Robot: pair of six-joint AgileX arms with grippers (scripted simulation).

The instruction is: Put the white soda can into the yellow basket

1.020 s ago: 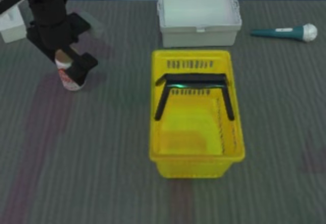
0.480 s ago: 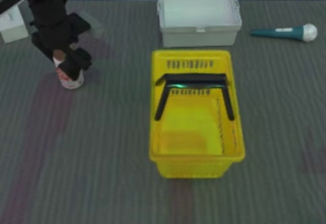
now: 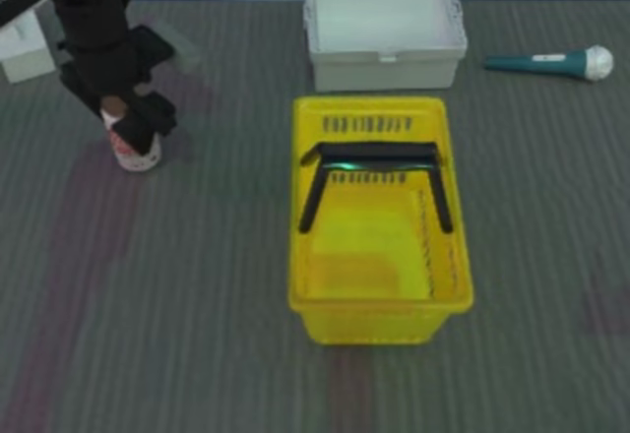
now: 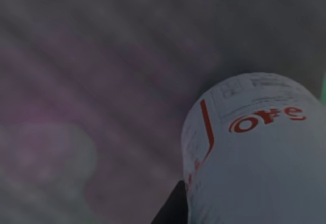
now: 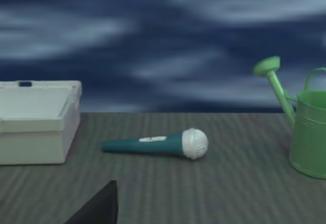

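Note:
The white soda can (image 3: pixel 139 156) with red markings stands on the table at the far left. My left gripper (image 3: pixel 133 128) comes down over it and is shut on its upper part. In the left wrist view the white soda can (image 4: pixel 254 152) fills the near side, with one black finger (image 4: pixel 173 210) pressed against its wall. The yellow basket (image 3: pixel 369 108) sits in the middle of the table, right of the can, its black handles folded across the opening. My right arm is parked outside the top view.
A white-grey bin (image 3: pixel 386 64) stands behind the basket. A teal microphone (image 3: pixel 551 62) lies at the far right, with a green watering can (image 5: pixel 308 132) beyond it in the right wrist view. A white box (image 3: pixel 22 54) sits at the left edge.
The left gripper's fingers have closed in on the can, which shifted slightly toward the arm and now stands straighter. In the last half second almost nothing moved.

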